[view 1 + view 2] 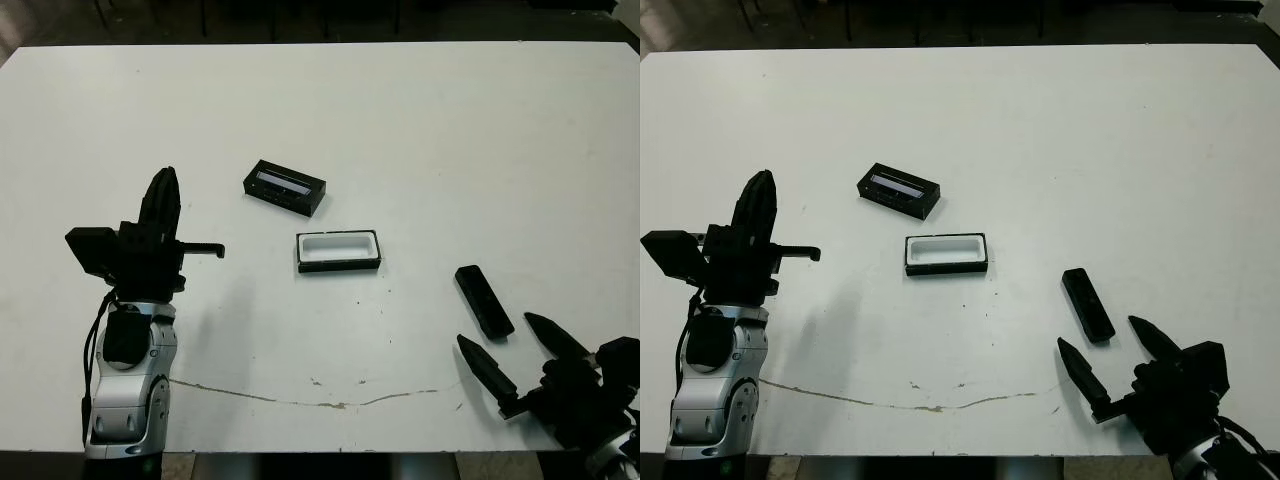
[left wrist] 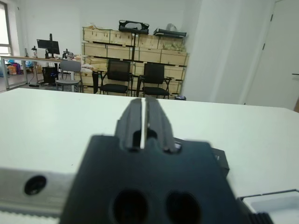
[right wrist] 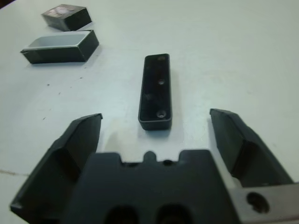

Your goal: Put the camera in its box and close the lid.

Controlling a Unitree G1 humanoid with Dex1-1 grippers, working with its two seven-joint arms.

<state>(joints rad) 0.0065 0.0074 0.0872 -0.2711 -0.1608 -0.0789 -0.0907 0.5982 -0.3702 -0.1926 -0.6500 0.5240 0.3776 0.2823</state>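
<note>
Currently the right gripper [image 1: 522, 350] sits wide open just short of the camera [image 1: 484, 300], which lies flat at four o'clock from the box [image 1: 338, 251]. At the box's eleven o'clock rests the lid [image 1: 285, 187]. Pinched closed, the left gripper [image 1: 163, 195] holds nothing.

matt black plastic camera [image 3: 155, 90], smooth white table [image 1: 450, 150], glossy window on black lid [image 1: 285, 187]

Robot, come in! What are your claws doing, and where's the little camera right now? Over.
Right end effector open, just short of the camera, not touching. Left end effector shut, empty. Box open, lid beside it. Nothing in the way.
</note>
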